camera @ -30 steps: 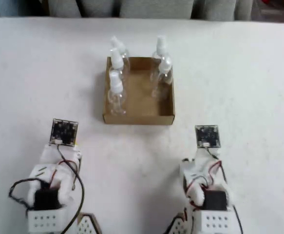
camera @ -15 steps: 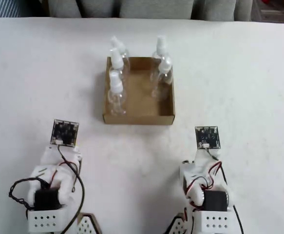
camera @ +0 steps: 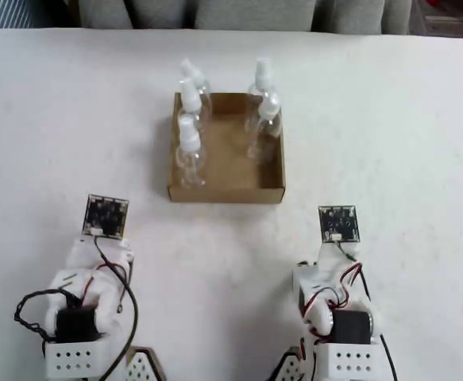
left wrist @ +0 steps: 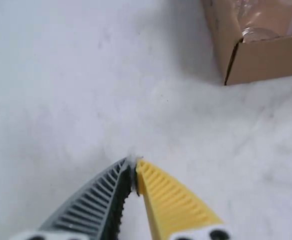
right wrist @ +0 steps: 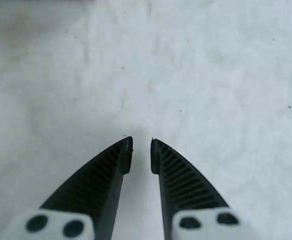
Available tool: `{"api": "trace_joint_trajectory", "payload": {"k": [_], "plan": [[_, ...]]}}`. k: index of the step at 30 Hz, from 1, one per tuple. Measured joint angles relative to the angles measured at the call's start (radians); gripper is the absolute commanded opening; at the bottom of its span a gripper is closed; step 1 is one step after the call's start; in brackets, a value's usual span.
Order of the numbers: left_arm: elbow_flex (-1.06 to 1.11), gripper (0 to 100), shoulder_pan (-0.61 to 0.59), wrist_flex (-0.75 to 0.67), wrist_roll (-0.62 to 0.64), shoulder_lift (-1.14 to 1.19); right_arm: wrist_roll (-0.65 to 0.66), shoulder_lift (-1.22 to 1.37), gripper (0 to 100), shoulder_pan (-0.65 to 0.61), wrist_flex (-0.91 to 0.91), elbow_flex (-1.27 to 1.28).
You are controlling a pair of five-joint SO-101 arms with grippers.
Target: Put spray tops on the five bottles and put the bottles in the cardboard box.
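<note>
High view places the cardboard box (camera: 225, 193) on the white table (camera: 390, 119), ahead of both arms and between the lines along which they point. It is well apart from each gripper. Five clear bottles stand upright inside it, each with a white spray top. Three are ranked along the box wall on the left arm's side: the nearest bottle (camera: 190, 163), the middle bottle (camera: 192, 111) and the farthest bottle (camera: 200, 84). Two stand along the wall on the right arm's side, the nearer right-side bottle (camera: 260, 141) and the farther right-side bottle (camera: 260, 86). The box floor between the two rows is bare cardboard. Both arms sit folded back at the near edge of the table, the left arm (camera: 80, 317) and the right arm (camera: 338, 317). In the left wrist view the left gripper (left wrist: 134, 164) has its grey and yellow fingers pressed together at the tips, with nothing between them, low over the table. A corner of the box lies ahead of it, off toward the right arm's side, with the base of a bottle visible inside. In the right wrist view the right gripper (right wrist: 141, 145) is empty, its two black fingers parted by a narrow gap through which the table shows.
</note>
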Motion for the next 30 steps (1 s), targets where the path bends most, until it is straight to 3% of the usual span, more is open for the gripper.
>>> {"api": "trace_joint_trajectory", "payload": {"k": [6, 19, 30], "plan": [[0.0, 2, 0.058, -0.006, 0.0, 0.0, 0.0, 0.0, 3.1, 0.0, 0.0, 0.0], [0.0, 3, 0.064, -0.005, 0.0, 0.0, 0.0, 0.0, 3.1, 0.0, 0.0, 0.0], [0.0, 3, 0.064, 0.192, 0.0, 0.0, 0.0, 0.0, 3.1, 0.0, 0.0, 0.0]]}}
